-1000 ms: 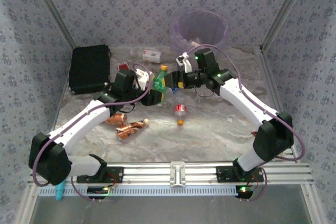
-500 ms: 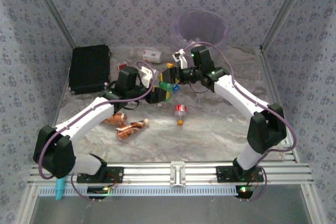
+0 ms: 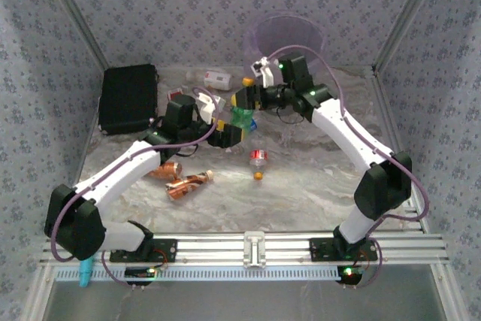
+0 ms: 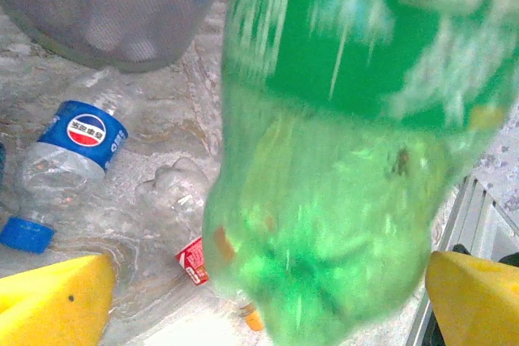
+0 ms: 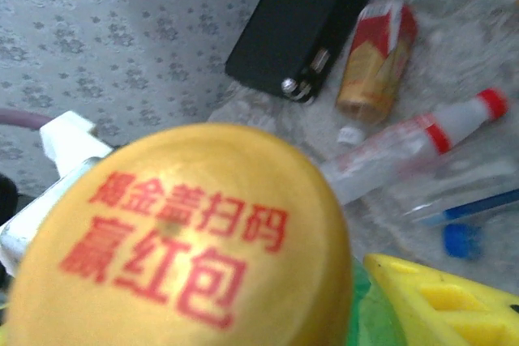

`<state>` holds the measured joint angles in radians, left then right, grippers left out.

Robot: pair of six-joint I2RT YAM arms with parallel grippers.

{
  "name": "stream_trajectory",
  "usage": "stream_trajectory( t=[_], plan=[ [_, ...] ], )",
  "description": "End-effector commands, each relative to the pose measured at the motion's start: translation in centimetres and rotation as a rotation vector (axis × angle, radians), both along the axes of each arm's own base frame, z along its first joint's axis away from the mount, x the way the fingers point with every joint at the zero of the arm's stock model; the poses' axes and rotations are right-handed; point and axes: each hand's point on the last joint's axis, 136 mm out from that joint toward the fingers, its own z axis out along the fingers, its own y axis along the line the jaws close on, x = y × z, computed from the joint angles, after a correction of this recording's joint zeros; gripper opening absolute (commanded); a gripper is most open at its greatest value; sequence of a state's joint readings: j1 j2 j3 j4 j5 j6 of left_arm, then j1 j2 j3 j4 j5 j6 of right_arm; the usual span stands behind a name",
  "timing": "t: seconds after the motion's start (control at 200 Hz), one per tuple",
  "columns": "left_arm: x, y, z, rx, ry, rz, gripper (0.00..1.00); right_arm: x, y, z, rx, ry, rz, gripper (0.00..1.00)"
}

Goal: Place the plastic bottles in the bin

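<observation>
**Hand-off done:** a sec ago the L gripper [image 3: 228,135] held the green bottle [image 3: 242,116] as the R gripper [image 3: 242,98] closed in. Now the L fingers [image 4: 57,297] stand wide apart with nothing in their hold, the bottle's base between them. The R fingers are clamped on its neck just under the yellow cap [image 5: 178,232]. The bottle hangs upright above the table between the two grippers, nearer the bin [image 3: 289,22] than a sec ago but not yet over the rim. It looks set to go in next, and the L arm is free for another pick.

**Count, big to small:**
- 1 bin at the back, w/ pale shapes showing through its wall in the L wrist view. They are too blurred to count.
- 1 case [image 3: 129,99] at back left.
- 2 arms.
- 1 green bottle in the R hold.
- At least 5 bottles loose on the table:
  - 2 copper-brown bottles [image 3: 188,184] at front left
  - 1 red-label bottle [image 3: 258,158] near centre
  - 1 white bottle [image 3: 218,78] at the back
  - 1 blue-label bottle [image 4: 73,139] just short of the bin
- The wrist views show other clear ones, poss. repeats, so 5 is a min.
</observation>
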<state>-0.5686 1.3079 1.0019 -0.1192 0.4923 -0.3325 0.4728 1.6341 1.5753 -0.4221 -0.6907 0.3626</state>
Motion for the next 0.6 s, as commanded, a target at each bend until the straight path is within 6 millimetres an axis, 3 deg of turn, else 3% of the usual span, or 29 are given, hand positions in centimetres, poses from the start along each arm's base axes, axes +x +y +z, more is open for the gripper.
stream_trajectory(
  t=[0.0, 0.125, 0.295, 0.46, 0.595],
  plan=[
    [-0.1, 1.4, 0.8, 0.036, -0.058, 0.05, 0.98, 1.0, -2.9, 3.8, -0.112, -0.17, -0.063, 0.41],
    [0.2, 3.6, -1.4, 0.126, -0.036, 0.154, 0.96, 4.9, -5.7, 5.8, -0.241, -0.281, -0.18, 0.4],
    [-0.4, 5.9, -3.7, 0.228, 0.022, 0.237, 0.93, 10.6, -9.0, 9.1, -0.273, -0.385, -0.334, 0.38],
    [-0.7, 8.0, -4.7, 0.293, 0.006, 0.304, 0.89, 17.4, -12.5, 8.0, -0.317, -0.368, -0.484, 0.37],
    [-1.0, 8.5, -4.7, 0.292, 0.004, 0.321, 0.87, 21.3, -14.5, 6.6, -0.319, -0.345, -0.555, 0.37]
  ],
)
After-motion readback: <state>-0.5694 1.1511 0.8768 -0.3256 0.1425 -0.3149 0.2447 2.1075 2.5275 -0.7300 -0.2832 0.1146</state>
